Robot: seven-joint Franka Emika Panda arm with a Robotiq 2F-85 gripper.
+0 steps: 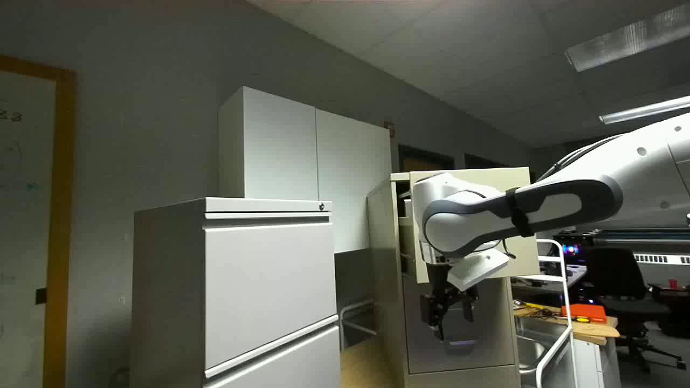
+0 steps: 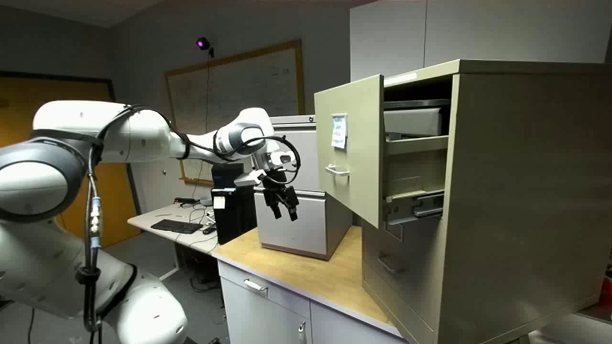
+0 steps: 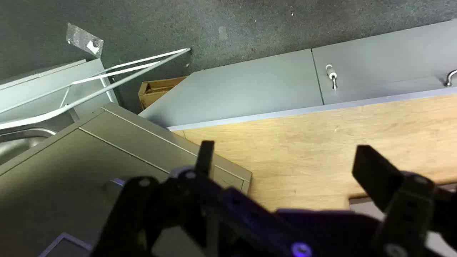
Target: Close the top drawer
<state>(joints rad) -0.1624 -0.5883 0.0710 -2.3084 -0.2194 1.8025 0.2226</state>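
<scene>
The top drawer of the beige filing cabinet is pulled out in both exterior views, its front (image 1: 522, 257) standing well forward of the cabinet body (image 2: 521, 191). In an exterior view the flat front (image 2: 354, 148) shows a paper label (image 2: 339, 131) and a metal handle (image 2: 337, 170), with a grey box (image 2: 413, 121) inside. My gripper (image 1: 450, 319) points down, open and empty. It also shows in an exterior view (image 2: 285, 214), apart from the drawer front and lower than its handle. In the wrist view the spread fingers (image 3: 284, 150) have nothing between them; I cannot make out the top drawer there.
A pale grey cabinet (image 1: 269, 291) stands beside the beige one on a wooden counter (image 2: 306, 267). Lower beige drawers (image 2: 406, 263) are shut. A white rail (image 3: 89, 93) and a sink (image 3: 26, 139) lie on the beige cabinet's far side.
</scene>
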